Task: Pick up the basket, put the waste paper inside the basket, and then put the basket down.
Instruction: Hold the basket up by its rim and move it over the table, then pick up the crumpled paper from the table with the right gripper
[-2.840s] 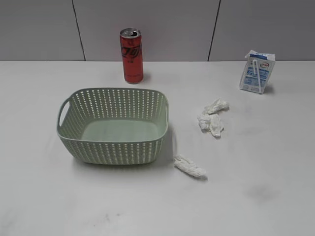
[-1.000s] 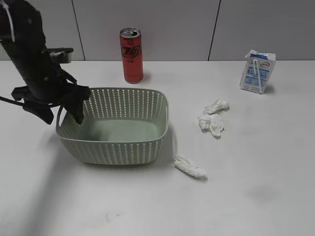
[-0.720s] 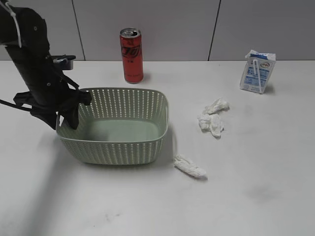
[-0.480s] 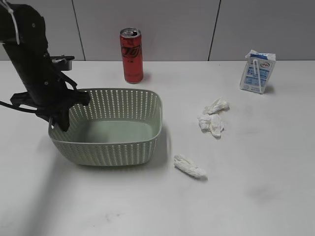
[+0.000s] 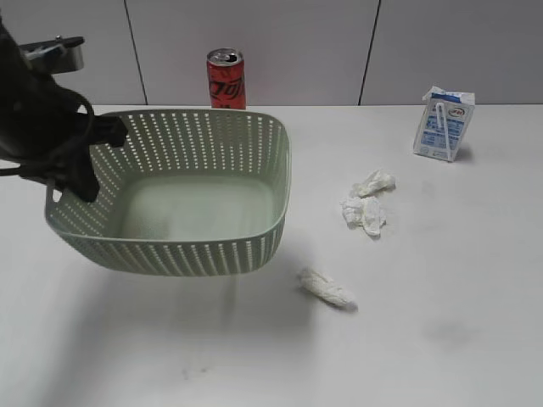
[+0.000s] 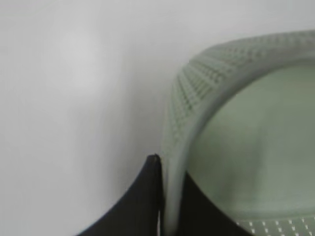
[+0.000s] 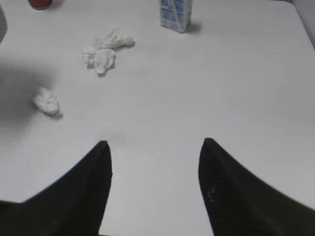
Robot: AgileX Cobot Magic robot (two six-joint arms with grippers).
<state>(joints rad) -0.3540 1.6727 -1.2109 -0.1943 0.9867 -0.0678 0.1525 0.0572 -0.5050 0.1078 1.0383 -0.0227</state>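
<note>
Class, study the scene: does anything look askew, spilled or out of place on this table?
The basket hangs tilted off the table, gripped at its left rim by the left pincer. Crumpled waste paper lies scattered on the table beside it, with another wad nearer the front. The can and milk carton stand upright.

Bright, even light casts soft shadows on the table; the left wrist view is blurred.

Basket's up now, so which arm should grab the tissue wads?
Right. Its open gripper is empty and faces the waste paper, while the left gripper is clamped on the lifted basket.
</note>
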